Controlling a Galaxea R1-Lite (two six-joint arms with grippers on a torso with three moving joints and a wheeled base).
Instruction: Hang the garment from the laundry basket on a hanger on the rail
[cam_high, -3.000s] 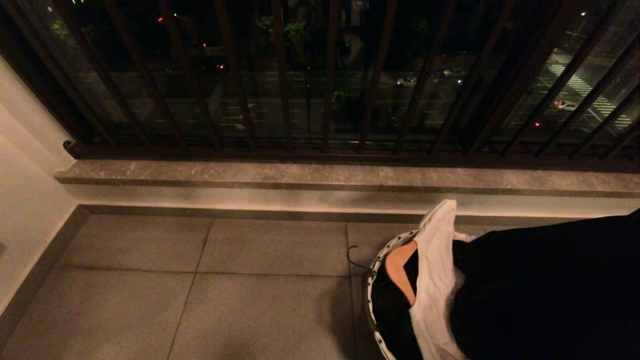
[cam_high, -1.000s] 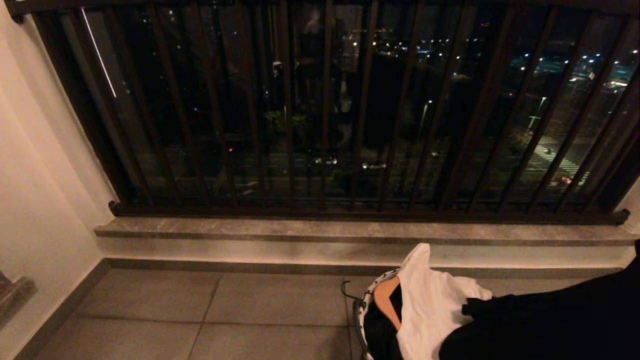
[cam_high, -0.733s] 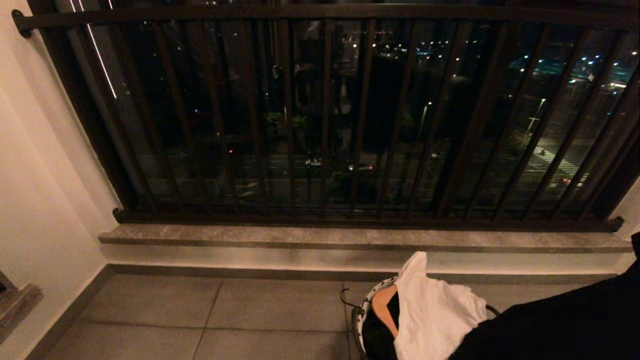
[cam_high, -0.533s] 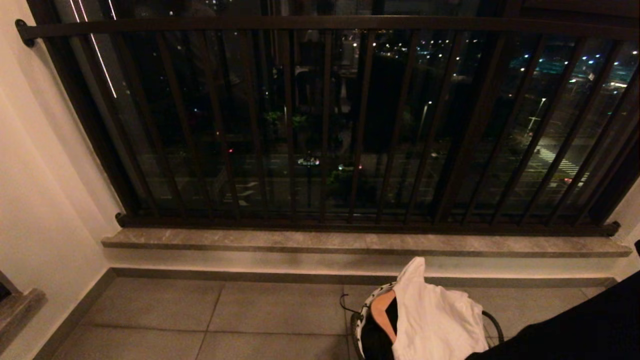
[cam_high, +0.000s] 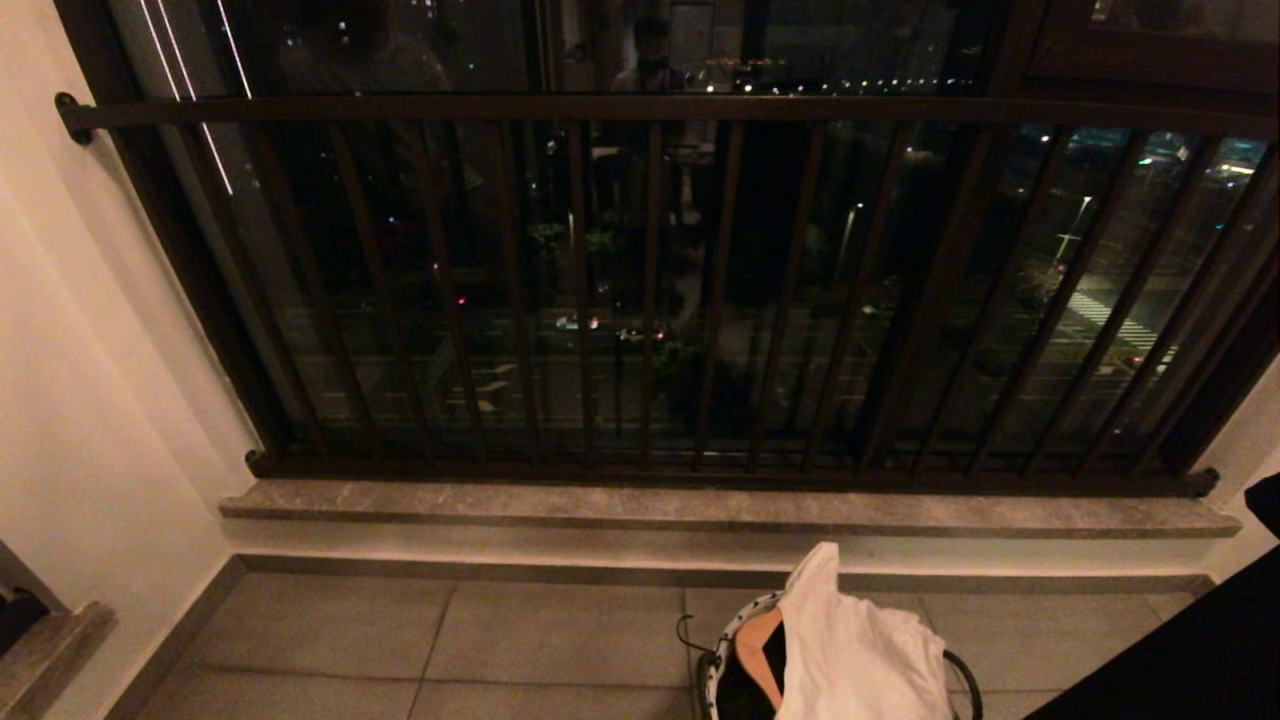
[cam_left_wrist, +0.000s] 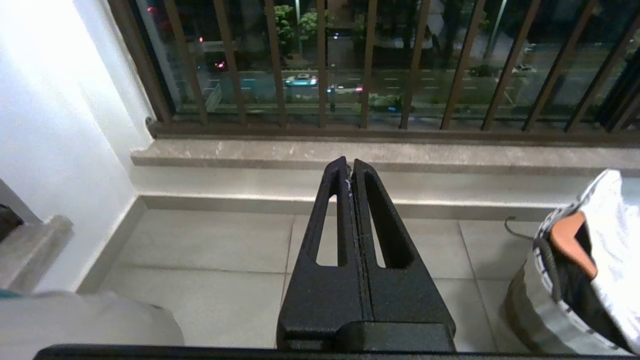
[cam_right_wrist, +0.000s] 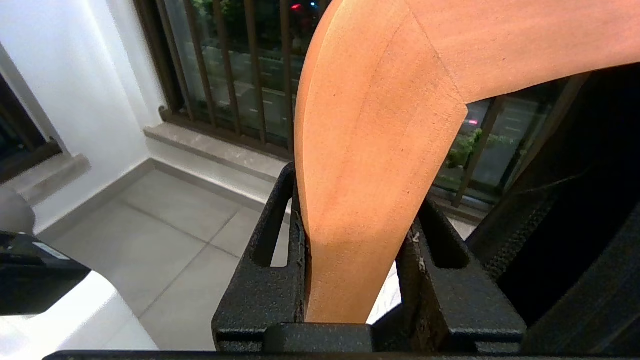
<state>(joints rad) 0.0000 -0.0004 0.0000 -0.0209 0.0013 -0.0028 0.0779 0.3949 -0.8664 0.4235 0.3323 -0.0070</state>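
Garment work is partly done: the right tool pinches a wooden hanger at one arm, with dark fabric draped beside it, apparently the item being lifted, though whether it sits properly on the hanger cannot be confirmed. The laundry basket stands on the tiled floor below the window sill, holding a white cloth and another wooden hanger. The left tool, tips pressed together and empty, is idle. No pale grey rail is visible; reaching it and hooking the hanger remain outstanding.
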